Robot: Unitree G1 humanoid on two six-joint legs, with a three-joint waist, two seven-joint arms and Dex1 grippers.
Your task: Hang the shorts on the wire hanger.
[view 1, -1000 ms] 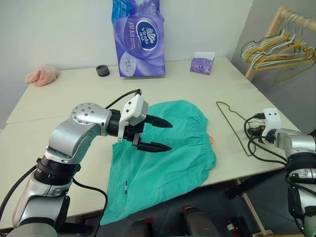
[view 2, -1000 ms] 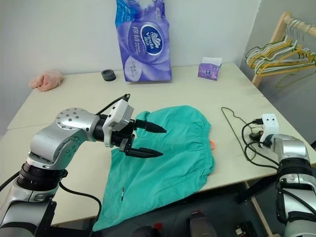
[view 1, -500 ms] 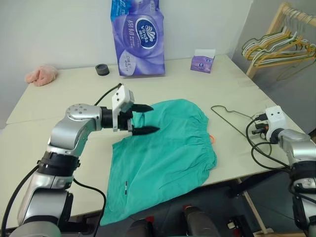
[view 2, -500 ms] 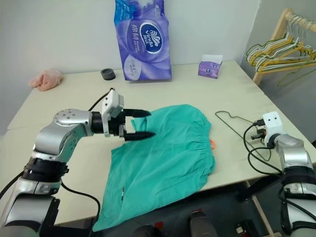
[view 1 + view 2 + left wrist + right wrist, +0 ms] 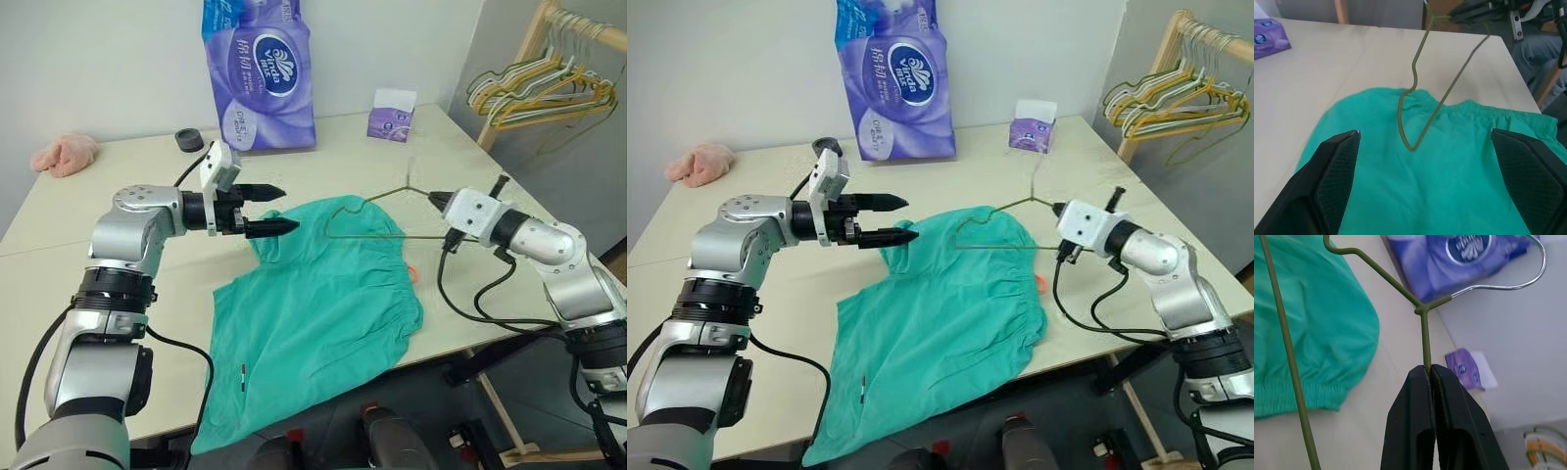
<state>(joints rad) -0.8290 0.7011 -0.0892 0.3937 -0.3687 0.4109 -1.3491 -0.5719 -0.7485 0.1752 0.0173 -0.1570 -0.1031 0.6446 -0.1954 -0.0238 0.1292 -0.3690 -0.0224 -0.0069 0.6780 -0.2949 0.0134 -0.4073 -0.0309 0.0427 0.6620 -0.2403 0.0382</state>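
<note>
Right gripper (image 5: 1431, 369) is clamped on the wire hanger (image 5: 1004, 227), fingers pressed together on the wire just below the neck twist; I hold the hanger off the tabletop, its triangle reaching out over the waistband end of the shorts (image 5: 940, 313). Left gripper (image 5: 893, 219) stands wide apart and empty, hovering level just above the far corner of the shorts, fingertips pointing toward the hanger.

Shorts: teal-green, spread flat on the near half of the tabletop (image 5: 774, 323), one leg draped over the near edge. Gathered waistband faces the right edge, with the small orange tab (image 5: 1042, 284) showing there. Tiny white label (image 5: 863, 385) on the leg near the near edge.

Farther back: a purple tissue box (image 5: 1034, 126) toward the far right corner; a tall purple paper-roll pack (image 5: 892, 83) upright at the far edge; a small black ring (image 5: 189, 140) beside it; a pink cloth lump (image 5: 699, 164) near the far left corner. Off the table at right, a wooden rack with more hangers (image 5: 1171, 103).
</note>
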